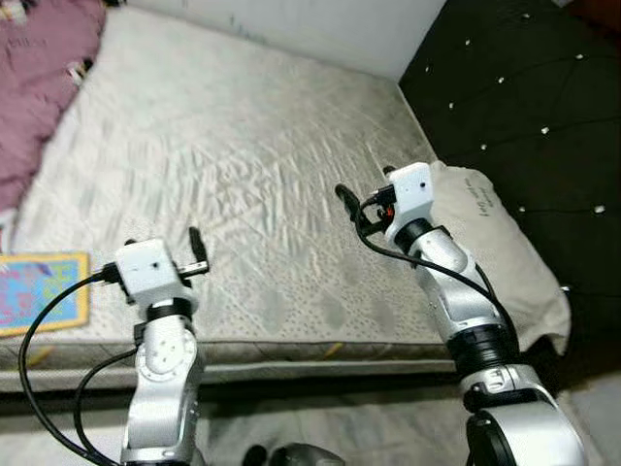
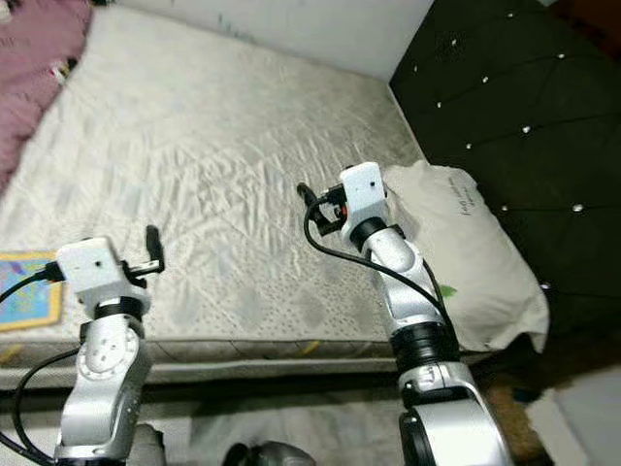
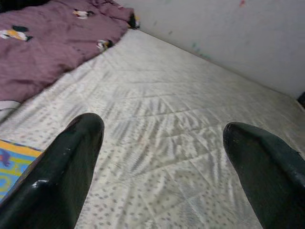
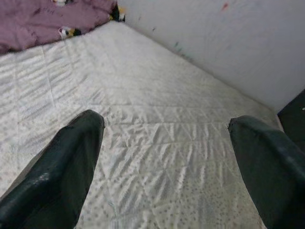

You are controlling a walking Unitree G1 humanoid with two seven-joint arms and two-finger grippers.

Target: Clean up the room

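At lower left of the head view, the left gripper (image 1: pixel 197 254) hovers over the mattress (image 1: pixel 243 175), jaws apart and empty; the right gripper (image 1: pixel 349 206) likewise at centre. The purple blanket (image 1: pixel 39 87) lies bunched at upper left, the colourful book (image 1: pixel 39 291) at the left edge, nearer the left arm.

We look down on a bare quilted mattress (image 1: pixel 252 165), pale grey-white with a diamond stitch pattern, filling most of the scene. A white wall (image 1: pixel 320 24) runs along its far edge. On the right stands a black tufted headboard (image 1: pixel 529 107) with shiny studs. The floor (image 2: pixel 572 417) shows pale at the near right corner. Light is even and soft.
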